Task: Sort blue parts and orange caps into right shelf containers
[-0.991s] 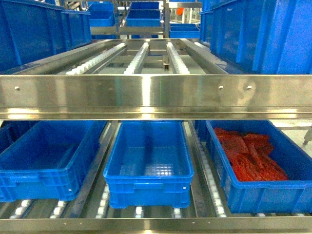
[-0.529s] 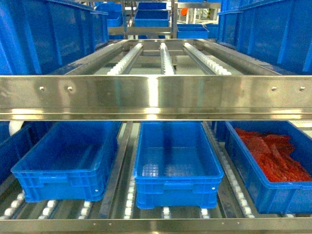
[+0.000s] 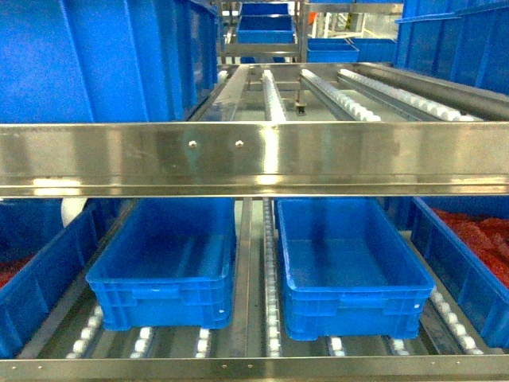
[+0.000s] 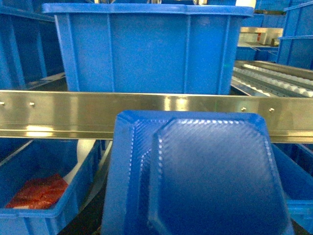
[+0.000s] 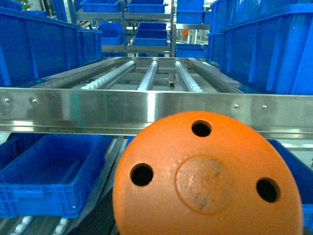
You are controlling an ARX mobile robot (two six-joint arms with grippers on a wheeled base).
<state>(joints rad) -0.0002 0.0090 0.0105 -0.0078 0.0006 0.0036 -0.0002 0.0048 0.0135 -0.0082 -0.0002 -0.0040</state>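
A blue part (image 4: pixel 205 176), a moulded tray-like piece with an octagonal raised face, fills the lower left wrist view close to the camera, held up before the shelf rail. My left gripper's fingers are hidden behind it. An orange cap (image 5: pixel 205 181), round with three holes, fills the lower right wrist view the same way and hides the right gripper's fingers. Two empty blue shelf containers (image 3: pixel 163 274) (image 3: pixel 350 278) sit side by side on the lower roller shelf. Neither gripper shows in the head view.
A steel shelf rail (image 3: pixel 254 159) crosses at mid height. A crate of red pieces (image 3: pixel 477 263) sits at the far right, and another crate (image 3: pixel 40 278) at the far left. Tall blue crates (image 3: pixel 103 60) stand on the upper roller level.
The head view has swung left: the shelf's crates have slid to the right in view, and the crate of red pieces is now mostly cut off at the right edge.
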